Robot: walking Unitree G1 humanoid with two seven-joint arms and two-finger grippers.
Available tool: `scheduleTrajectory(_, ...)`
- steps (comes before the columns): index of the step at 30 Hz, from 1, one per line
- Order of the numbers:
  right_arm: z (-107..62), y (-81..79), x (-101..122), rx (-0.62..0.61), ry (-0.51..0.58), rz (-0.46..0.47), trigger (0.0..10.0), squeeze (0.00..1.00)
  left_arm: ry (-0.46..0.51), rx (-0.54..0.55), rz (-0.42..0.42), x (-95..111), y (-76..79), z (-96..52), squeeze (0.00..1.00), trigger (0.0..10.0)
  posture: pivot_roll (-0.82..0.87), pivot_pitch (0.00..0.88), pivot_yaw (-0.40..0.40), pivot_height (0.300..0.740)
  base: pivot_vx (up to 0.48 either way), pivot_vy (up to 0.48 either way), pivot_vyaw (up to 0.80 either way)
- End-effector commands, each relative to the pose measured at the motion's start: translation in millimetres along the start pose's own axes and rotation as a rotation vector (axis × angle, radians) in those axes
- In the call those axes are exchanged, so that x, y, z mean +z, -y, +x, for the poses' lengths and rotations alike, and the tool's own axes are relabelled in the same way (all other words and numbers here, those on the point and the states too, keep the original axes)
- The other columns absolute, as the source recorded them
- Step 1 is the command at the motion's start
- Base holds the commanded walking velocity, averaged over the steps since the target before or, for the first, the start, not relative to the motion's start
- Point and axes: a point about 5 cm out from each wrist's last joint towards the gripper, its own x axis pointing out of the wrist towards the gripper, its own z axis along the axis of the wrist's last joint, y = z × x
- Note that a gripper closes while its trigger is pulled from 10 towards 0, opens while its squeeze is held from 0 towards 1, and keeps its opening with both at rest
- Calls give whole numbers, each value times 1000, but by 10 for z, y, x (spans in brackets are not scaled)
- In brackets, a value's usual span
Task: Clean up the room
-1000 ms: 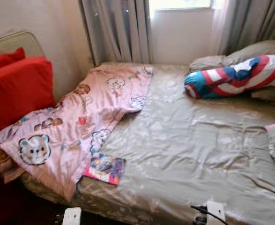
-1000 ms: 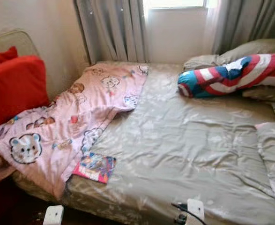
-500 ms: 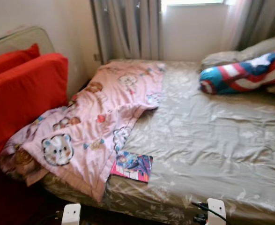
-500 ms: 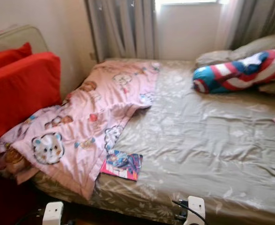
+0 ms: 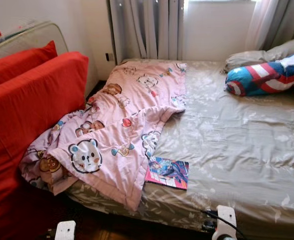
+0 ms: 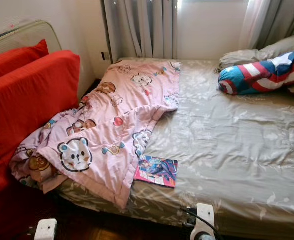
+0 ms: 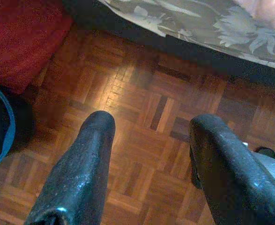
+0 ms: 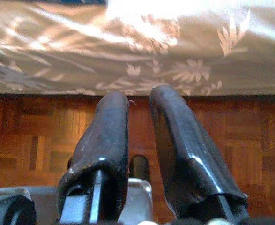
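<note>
While both arms are hanging low over the wooden block floor (image 7: 142, 108), the left claw (image 7: 149, 140) is gaping wide and holding nothing, and the right claw (image 8: 138, 117) is pinching nearly closed, empty too. Up on the smooth tan bed (image 5: 237, 145), a soft pink bear blanket (image 5: 121, 130) is lying crumpled, touching a flat shiny book (image 5: 168, 172). A striped tube pillow (image 5: 264, 75) is resting far back.

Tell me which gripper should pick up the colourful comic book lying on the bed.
Probably the right. The colourful comic book lies near the bed's front edge, nearer the right gripper, beside the pink bear blanket. The left gripper hangs open over the floor; the right gripper is nearly closed.
</note>
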Motion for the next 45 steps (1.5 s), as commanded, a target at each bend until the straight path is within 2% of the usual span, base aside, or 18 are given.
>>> scheduleTrajectory(1, 9, -11, 46, 0, 21, 17, 10000, 0, -7, -6, -1, -27, 12, -5, 0, 10000, -50, 0, 46, 740, 0, 0, 0)
scheduleTrajectory(3, 8, -11, 48, -3, 27, 18, 10000, 0, -16, -19, 6, -75, 102, -6, 0, 10000, -50, 0, 58, 740, 0, 0, 0)
scheduleTrajectory(5, 9, -19, 50, -6, 30, 32, 10000, 0, -16, -25, 11, -72, 121, -3, 0, 10000, -44, 0, 59, 740, 0, 0, 0)
scheduleTrajectory(12, 11, -129, 12, 27, 20, 14, 10000, 0, -2, -16, 21, 21, 93, 19, 0, 10000, -20, 0, 76, 740, 0, 0, 0)
scheduleTrajectory(15, 5, -158, -27, 43, 8, -20, 10000, 0, 4, -13, 24, 42, 71, 21, 0, 10000, -12, 14, 77, 740, 0, 0, 0)
scheduleTrajectory(16, -4, -151, -59, 44, 3, -29, 10000, 0, 9, -8, 26, 63, 44, 22, 0, 10000, -11, 39, 81, 740, 0, 0, 444)
scheduleTrajectory(22, -23, -127, -109, 38, 5, -20, 10000, 0, 14, 5, 35, 94, -28, 19, 0, 10000, -15, 69, 84, 740, 0, 0, 625)
scheduleTrajectory(28, -33, -96, -128, 29, 6, -14, 10000, 0, 21, 7, 33, 98, -33, 17, 0, 10000, -15, 94, 72, 740, 0, 0, 772)
scheduleTrajectory(34, -26, -47, -75, 19, 22, -1, 10000, 0, 40, -9, 24, 121, 3, 22, 0, 10000, -25, 111, 62, 740, 0, 0, 0)
scheduleTrajectory(41, -40, 43, -83, -1, 23, -14, 10000, 0, 37, -2, -14, 33, -15, -4, 0, 10000, -35, 126, 39, 740, 0, 0, 0)
scheduleTrajectory(42, -52, 92, -100, -13, 22, -13, 10000, 75, 17, -3, -14, -66, -28, -32, 0, 10000, -42, 134, 26, 740, 0, 0, 0)
scheduleTrajectory(44, -57, 108, -106, -18, 21, -14, 10000, 75, 9, -2, -16, -102, -34, -42, 0, 10000, -42, 134, 26, 740, 0, 0, 0)
scheduleTrajectory(45, -61, 121, -115, -23, 19, -18, 10000, 863, 2, -3, -19, -143, -39, -55, 0, 10000, -41, 137, 14, 740, 0, 0, 0)
